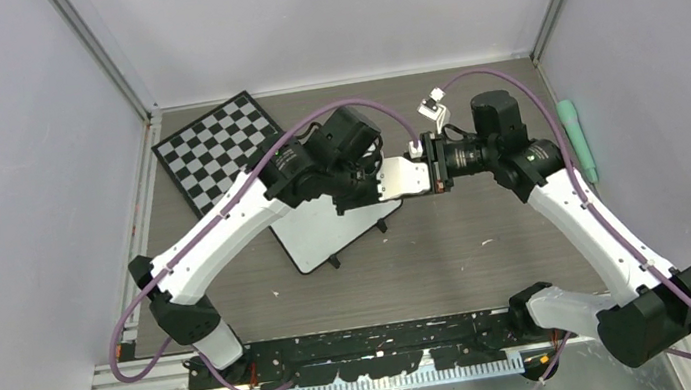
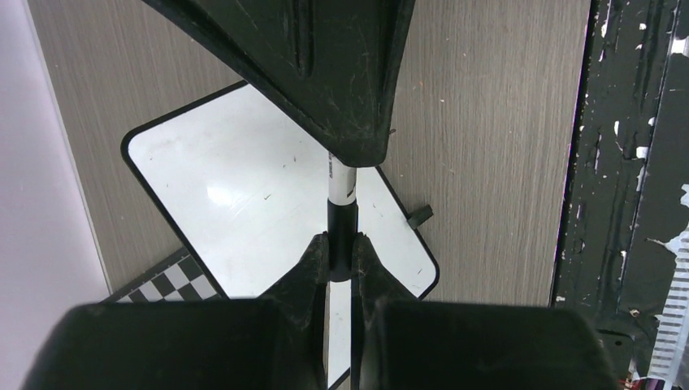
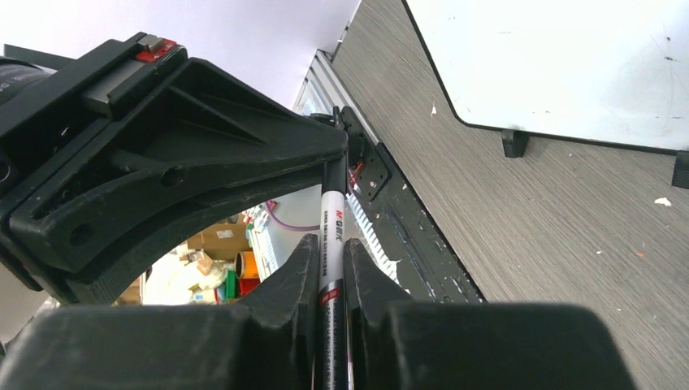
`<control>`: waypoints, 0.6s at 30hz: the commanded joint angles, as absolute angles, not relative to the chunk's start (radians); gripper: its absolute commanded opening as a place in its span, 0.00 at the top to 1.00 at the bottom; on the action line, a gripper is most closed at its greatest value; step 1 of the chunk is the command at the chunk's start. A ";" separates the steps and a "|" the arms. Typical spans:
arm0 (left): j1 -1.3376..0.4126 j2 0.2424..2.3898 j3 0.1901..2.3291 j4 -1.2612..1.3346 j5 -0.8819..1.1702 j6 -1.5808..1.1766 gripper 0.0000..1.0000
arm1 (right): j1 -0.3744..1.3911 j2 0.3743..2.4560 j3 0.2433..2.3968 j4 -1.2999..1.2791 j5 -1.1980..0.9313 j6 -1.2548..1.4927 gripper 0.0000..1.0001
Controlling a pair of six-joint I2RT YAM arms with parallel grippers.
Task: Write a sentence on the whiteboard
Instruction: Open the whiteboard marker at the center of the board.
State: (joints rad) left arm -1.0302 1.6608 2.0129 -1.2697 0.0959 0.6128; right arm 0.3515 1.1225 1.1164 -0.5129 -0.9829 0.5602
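Presently we note the left gripper (image 2: 341,240) and right gripper (image 3: 330,245) each clamped on the marker (image 3: 331,218), above a seemingly blank whiteboard (image 2: 236,187).

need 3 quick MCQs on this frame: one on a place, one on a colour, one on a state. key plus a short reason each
1. Where on the grey wood-grain table does the black-and-white checkered board lie?
A. far-left corner
B. near-right corner
C. middle of the right edge

2. What colour is the pen-shaped object at the table's right edge?
A. red
B. mint green
C. yellow

3. What state is the small black-framed whiteboard in?
A. no words on it
B. covered in writing
C. flipped face down

Key:
1 A, the top view shows it against the far wall on the left.
2 B, it is pale green against the grey.
3 A, both wrist views show a bare white face.
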 commanded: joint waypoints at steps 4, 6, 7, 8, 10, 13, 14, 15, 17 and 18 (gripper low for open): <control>-1.052 1.647 2.050 -1.202 0.066 0.587 0.85 | 0.376 1.136 1.171 -0.527 -0.982 0.525 1.00; -1.046 1.635 2.046 -1.225 0.067 0.577 0.58 | 0.375 1.145 1.198 -0.528 -0.987 0.530 1.00; -1.034 1.623 2.044 -1.233 0.084 0.568 0.48 | 0.375 1.154 1.215 -0.529 -0.993 0.530 1.00; -1.010 1.613 2.045 -1.241 0.118 0.551 0.40 | 0.374 1.162 1.234 -0.531 -0.997 0.525 1.00; -0.927 1.586 2.051 -1.248 0.239 0.500 0.30 | 0.374 1.172 1.265 -0.537 -1.000 0.510 1.00; -0.760 1.523 2.010 -1.211 0.449 0.401 0.25 | 0.368 1.175 1.281 -0.518 -1.005 0.507 1.00; -0.721 1.501 1.983 -1.189 0.505 0.386 0.25 | 0.368 1.174 1.282 -0.498 -1.012 0.518 1.00; -0.695 1.478 1.953 -1.170 0.541 0.376 0.25 | 0.368 1.172 1.279 -0.470 -1.020 0.539 1.00; -0.680 1.444 1.907 -1.145 0.578 0.360 0.25 | 0.368 1.176 1.267 -0.384 -1.050 0.615 1.00; -0.677 1.433 1.885 -1.134 0.593 0.350 0.24 | 0.369 1.177 1.260 -0.345 -1.064 0.651 1.00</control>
